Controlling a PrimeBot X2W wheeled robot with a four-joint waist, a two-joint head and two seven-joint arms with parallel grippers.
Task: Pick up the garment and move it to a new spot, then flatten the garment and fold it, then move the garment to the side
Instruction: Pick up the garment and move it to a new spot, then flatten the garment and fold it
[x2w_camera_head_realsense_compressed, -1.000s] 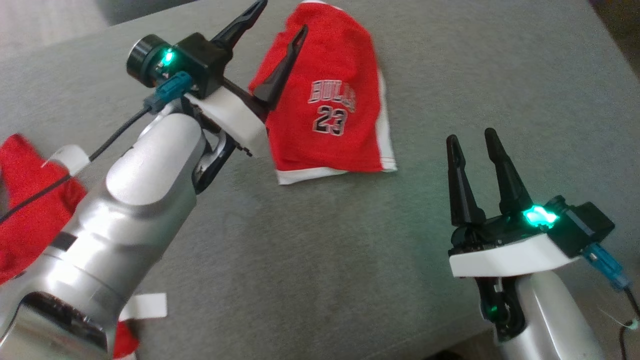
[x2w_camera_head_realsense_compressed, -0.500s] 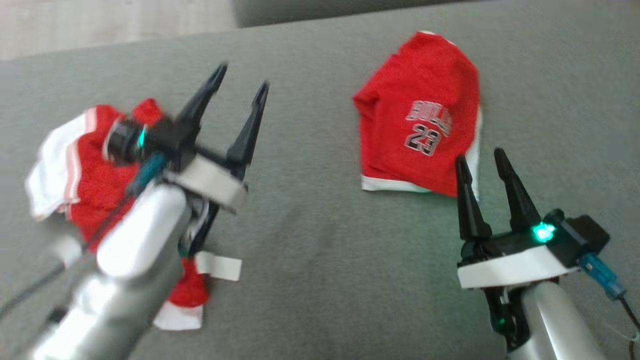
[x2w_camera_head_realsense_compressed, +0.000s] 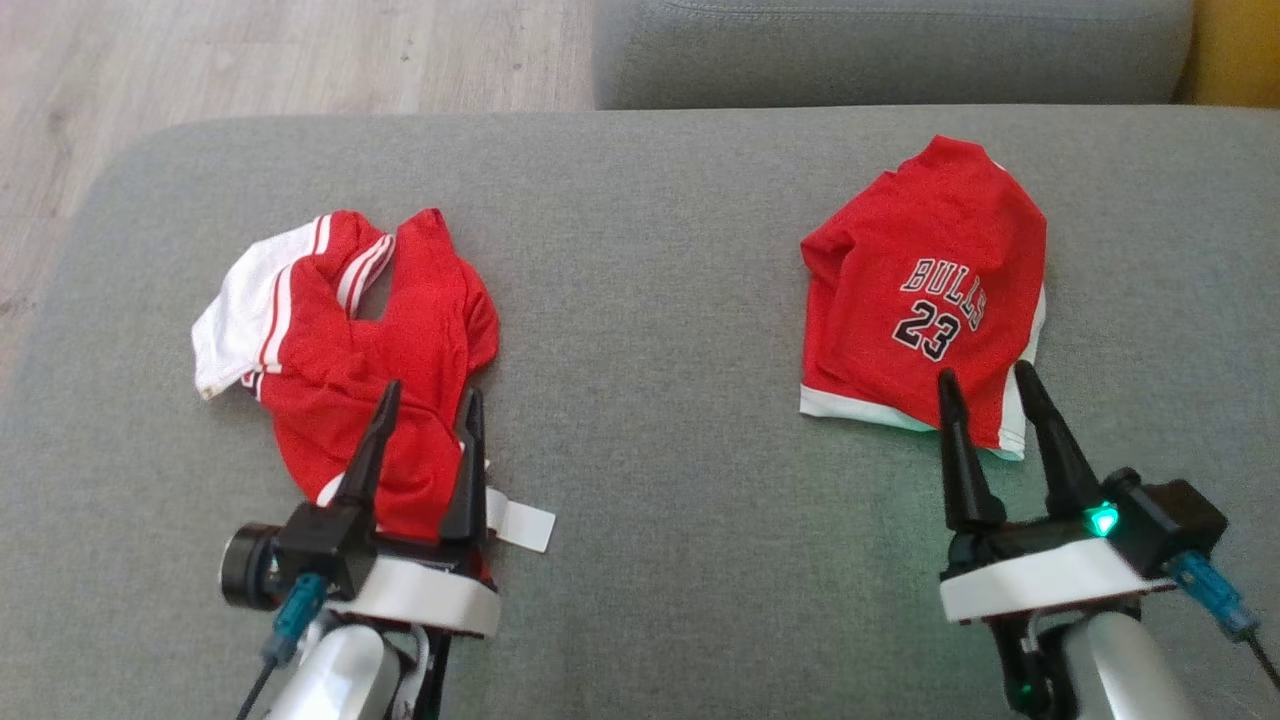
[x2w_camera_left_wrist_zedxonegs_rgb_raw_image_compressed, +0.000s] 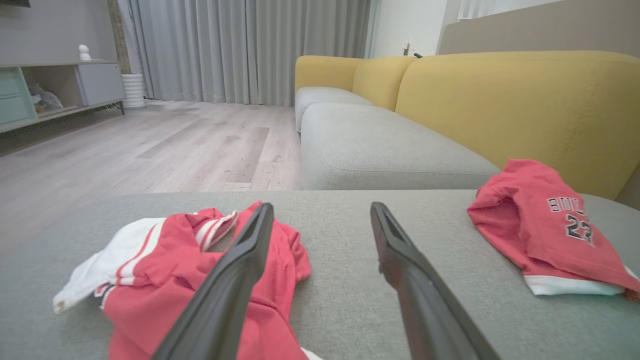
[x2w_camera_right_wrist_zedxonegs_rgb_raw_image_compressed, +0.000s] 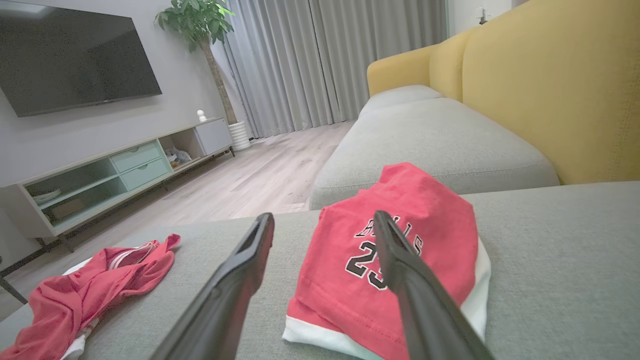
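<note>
Jaws on both arms stand apart, empty. Folded red jersey (x2w_camera_head_realsense_compressed: 925, 300) reads "BULLS 23"; crumpled red garment (x2w_camera_head_realsense_compressed: 370, 350) carries a white tag (x2w_camera_head_realsense_compressed: 522, 523), seemingly blank.

Garments: 2. 1x folded red mesh jersey w/ black "BULLS 23" print (x2w_camera_head_realsense_compressed: 925, 300); 1x crumpled red garment w/ white side panel + stripes (x2w_camera_head_realsense_compressed: 370, 340).
Grippers: 2, i.e. left gripper (x2w_camera_head_realsense_compressed: 432, 390) + right gripper (x2w_camera_head_realsense_compressed: 983, 370). 2 long dark fingers (x2w_camera_head_realsense_compressed: 965, 450) ea., 4 total.
Grey fabric seat pads (x2w_camera_left_wrist_zedxonegs_rgb_raw_image_compressed: 380, 150): 3.
Yellow sofa back cushions (x2w_camera_left_wrist_zedxonegs_rgb_raw_image_compressed: 515, 100): 3 distinct.
Bkgd: 1 black flat wall TV (x2w_camera_right_wrist_zedxonegs_rgb_raw_image_compressed: 75, 60), 1 leafy green potted plant (x2w_camera_right_wrist_zedxonegs_rgb_raw_image_compressed: 197, 22), 1 low grey media cabinet (x2w_camera_right_wrist_zedxonegs_rgb_raw_image_compressed: 212, 136) w/ 2 pale-green drawers (x2w_camera_right_wrist_zedxonegs_rgb_raw_image_compressed: 135, 157), 1 small white figurine (x2w_camera_right_wrist_zedxonegs_rgb_raw_image_compressed: 201, 115) on top.
Grey curtain panels (x2w_camera_left_wrist_zedxonegs_rgb_raw_image_compressed: 225, 50): no. unclear.
</note>
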